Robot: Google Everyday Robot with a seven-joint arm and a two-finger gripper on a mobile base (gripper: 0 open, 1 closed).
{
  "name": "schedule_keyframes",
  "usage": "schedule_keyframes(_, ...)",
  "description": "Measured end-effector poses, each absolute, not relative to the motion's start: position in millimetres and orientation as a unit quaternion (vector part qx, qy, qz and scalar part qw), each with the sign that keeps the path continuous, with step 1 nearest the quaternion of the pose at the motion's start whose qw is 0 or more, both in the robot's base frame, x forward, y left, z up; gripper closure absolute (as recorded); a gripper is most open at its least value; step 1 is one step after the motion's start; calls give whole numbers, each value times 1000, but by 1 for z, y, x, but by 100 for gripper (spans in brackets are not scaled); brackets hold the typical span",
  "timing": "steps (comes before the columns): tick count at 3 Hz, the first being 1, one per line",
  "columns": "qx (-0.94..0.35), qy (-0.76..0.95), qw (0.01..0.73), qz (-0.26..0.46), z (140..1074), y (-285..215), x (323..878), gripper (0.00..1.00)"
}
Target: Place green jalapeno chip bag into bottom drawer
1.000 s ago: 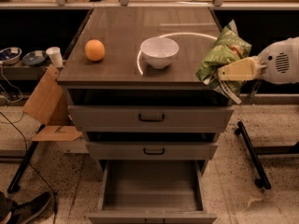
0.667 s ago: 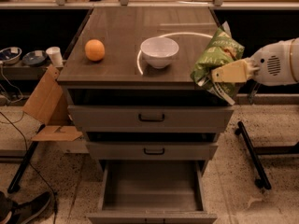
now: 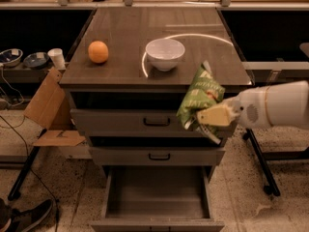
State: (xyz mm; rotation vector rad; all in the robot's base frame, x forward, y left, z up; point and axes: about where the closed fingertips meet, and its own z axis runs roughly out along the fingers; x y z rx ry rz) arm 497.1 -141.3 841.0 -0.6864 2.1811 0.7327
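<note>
Camera view: the green jalapeno chip bag [image 3: 202,96] is gripped firmly by the gripper [image 3: 206,119] just off the front right corner of the desk [image 3: 125,37]. It is held clear of the top, presumably for lowering into the bottom drawer [image 3: 157,197], which stands open below the front edge.

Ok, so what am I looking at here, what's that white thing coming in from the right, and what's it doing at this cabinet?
That white thing is a robot arm. Its tip is a two-finger gripper, a simple pinching hand. The one camera looks down at the front of a drawer cabinet. The gripper is in front of the top drawer, at its right end, and pinches a green jalapeno chip bag. An orange and a white bowl sit on the cabinet top. The bottom drawer is pulled open.
</note>
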Motion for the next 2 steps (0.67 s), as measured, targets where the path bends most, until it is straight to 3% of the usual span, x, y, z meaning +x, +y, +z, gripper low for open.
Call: schedule_keyframes(2,-306,847,306,309,674,-81,450,100)
